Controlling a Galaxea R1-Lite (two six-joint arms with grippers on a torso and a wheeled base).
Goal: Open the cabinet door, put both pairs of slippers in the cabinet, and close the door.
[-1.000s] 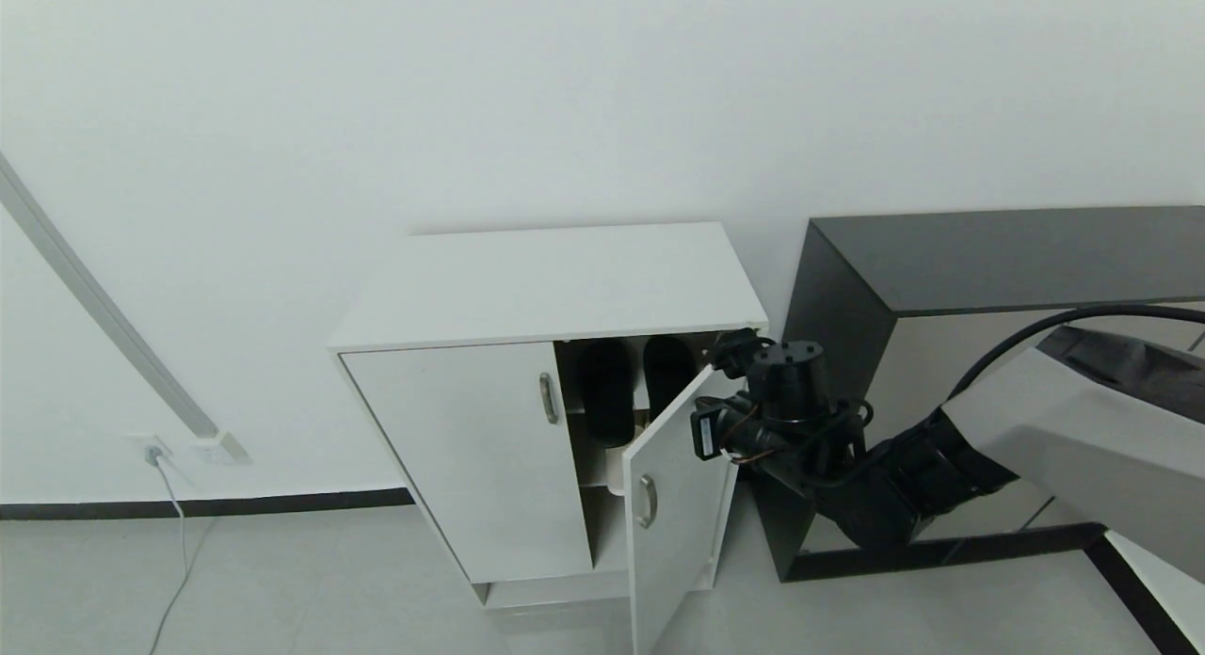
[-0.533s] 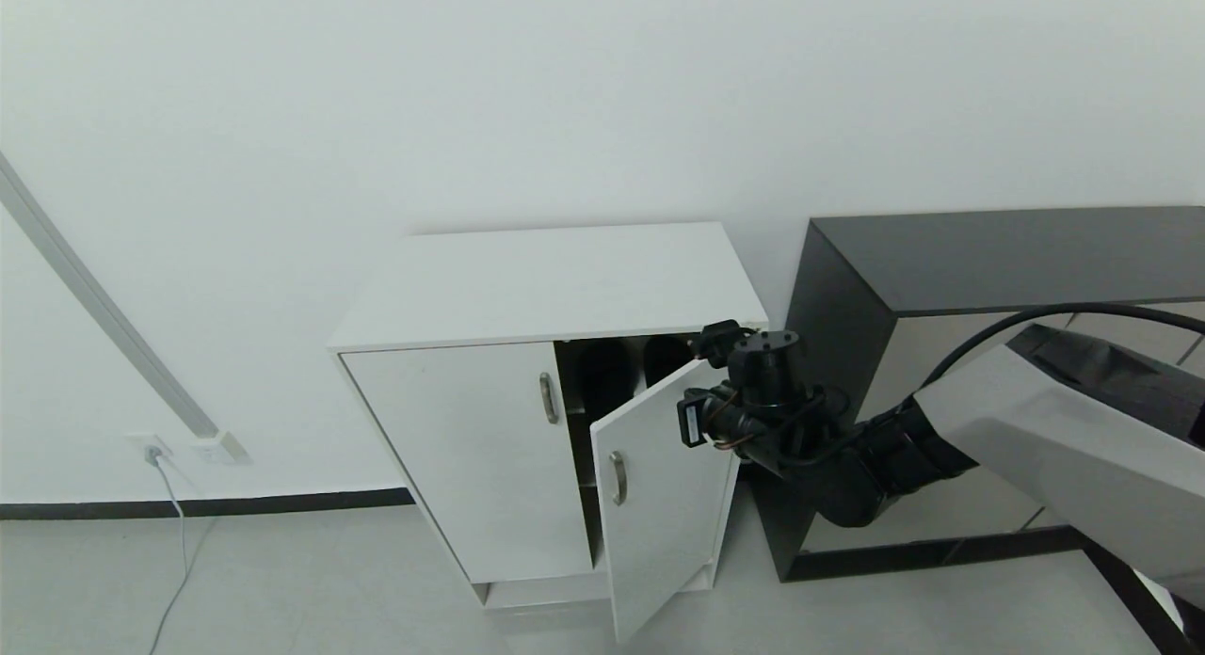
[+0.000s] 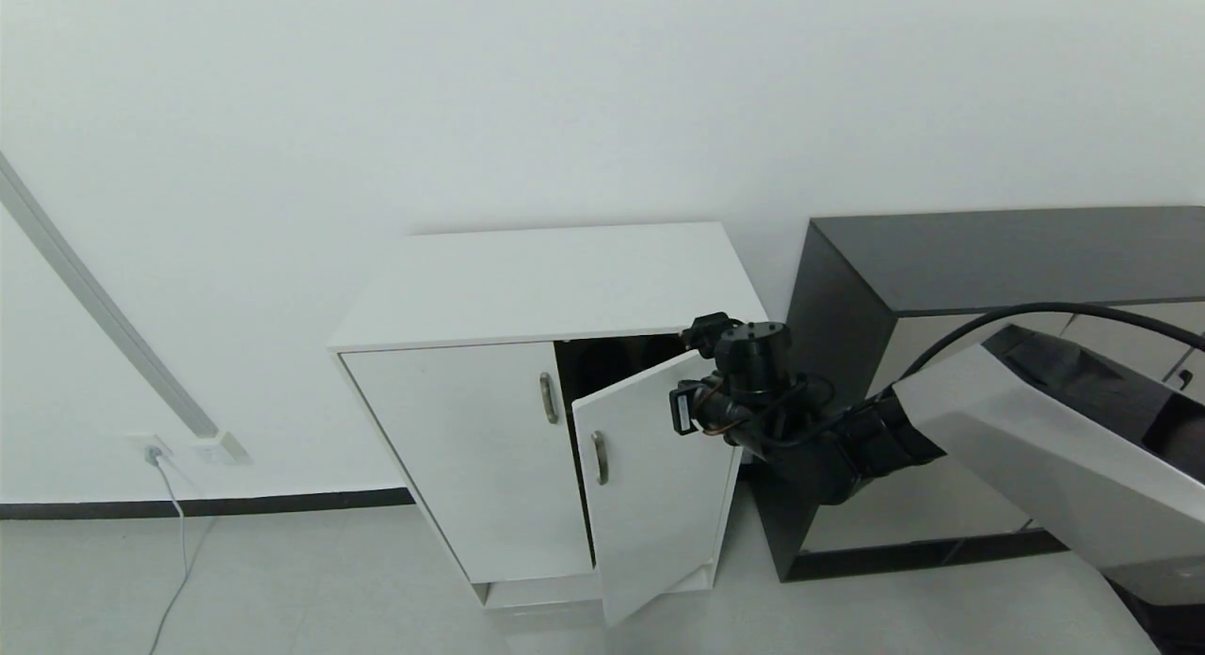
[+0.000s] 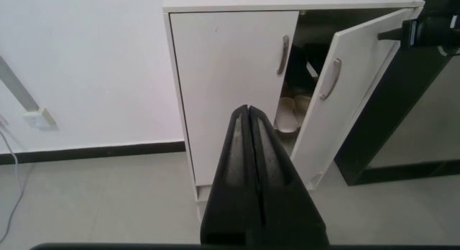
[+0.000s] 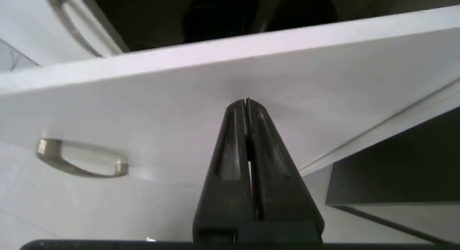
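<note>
The right gripper (image 5: 248, 106), its fingers pressed together with nothing between them, met the outer face of the cabinet's right-hand door (image 5: 144, 113) just under the door's top edge. In the head view the same gripper (image 3: 701, 335) sat at the door's (image 3: 650, 486) upper corner, on the hinge side, well right of the door's handle (image 3: 600, 457). The left gripper (image 4: 248, 113), fingers likewise closed on nothing, hung in front of the white cabinet (image 3: 546, 279) and well apart from it.

A pair of black slippers (image 5: 215, 13) stood on the upper shelf, their toes cut off at the picture's edge. From the head camera they were lost in the dark gap behind the door. A pale pair (image 4: 291, 113) lay on the lower shelf, partly hidden by the door (image 4: 345, 99). The left-hand door (image 3: 471, 457) was shut. A dark sideboard (image 3: 988, 250) stood just right of the cabinet.

A second earlier the right-hand door had stood far wider and the black slippers showed plainly. Since then the door had swung part of the way toward closing, and the right arm had moved left with it.
</note>
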